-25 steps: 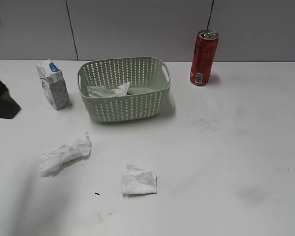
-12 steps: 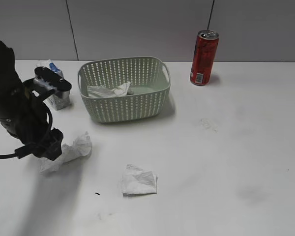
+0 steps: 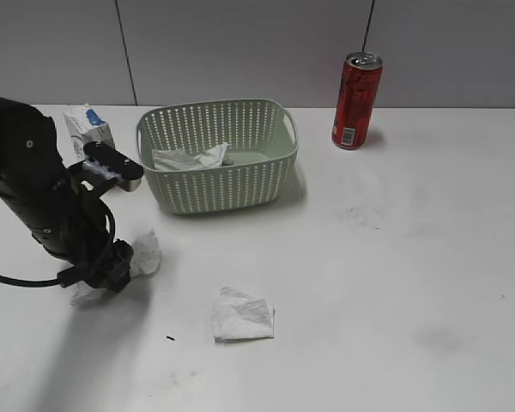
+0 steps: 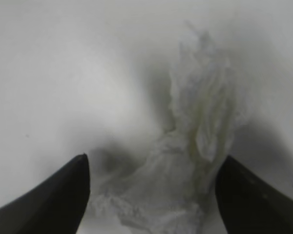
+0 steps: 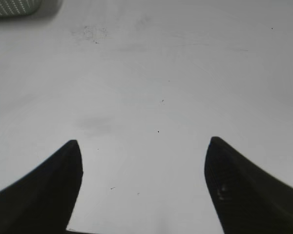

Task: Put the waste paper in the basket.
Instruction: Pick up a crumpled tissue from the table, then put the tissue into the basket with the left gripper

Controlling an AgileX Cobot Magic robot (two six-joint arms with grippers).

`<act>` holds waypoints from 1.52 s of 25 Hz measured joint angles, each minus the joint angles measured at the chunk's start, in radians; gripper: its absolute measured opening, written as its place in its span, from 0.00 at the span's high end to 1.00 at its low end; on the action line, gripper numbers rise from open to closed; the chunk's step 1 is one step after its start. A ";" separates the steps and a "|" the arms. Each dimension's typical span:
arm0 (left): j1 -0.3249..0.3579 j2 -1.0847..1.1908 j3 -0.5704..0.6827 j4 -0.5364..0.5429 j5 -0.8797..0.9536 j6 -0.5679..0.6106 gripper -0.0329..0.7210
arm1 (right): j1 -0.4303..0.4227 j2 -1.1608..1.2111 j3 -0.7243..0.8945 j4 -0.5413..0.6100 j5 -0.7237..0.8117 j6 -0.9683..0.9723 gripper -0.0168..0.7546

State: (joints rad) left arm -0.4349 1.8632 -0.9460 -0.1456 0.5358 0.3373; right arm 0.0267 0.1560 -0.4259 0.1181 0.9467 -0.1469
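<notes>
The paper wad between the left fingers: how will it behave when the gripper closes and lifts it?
The wad looks thin and crumpled, so it will probably squash flat between the fingers of the open left gripper. It seems very light, so lifting should be easy. Its loose upper flap may droop or drag.

On my exterior feed I see a tall red aluminium drink can (image 3: 356,100) standing upright near the back wall, right of centre, on the white tabletop (image 3: 412,257). At the far left, an upright grey-and-blue patterned tissue pack (image 3: 90,128) stands partly hidden. The tabletop shows faint grey smudges (image 3: 360,215) and a small dark speck (image 3: 169,338) toward the front.
</notes>
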 joint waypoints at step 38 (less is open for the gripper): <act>-0.101 -0.083 -0.172 -0.135 -0.793 0.001 0.95 | 0.000 0.000 0.000 0.000 0.000 0.000 0.22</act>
State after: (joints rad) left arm -0.5355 1.7802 -1.1178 -0.2811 -0.2577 0.3381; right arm 0.0267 0.1560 -0.4259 0.1181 0.9467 -0.1469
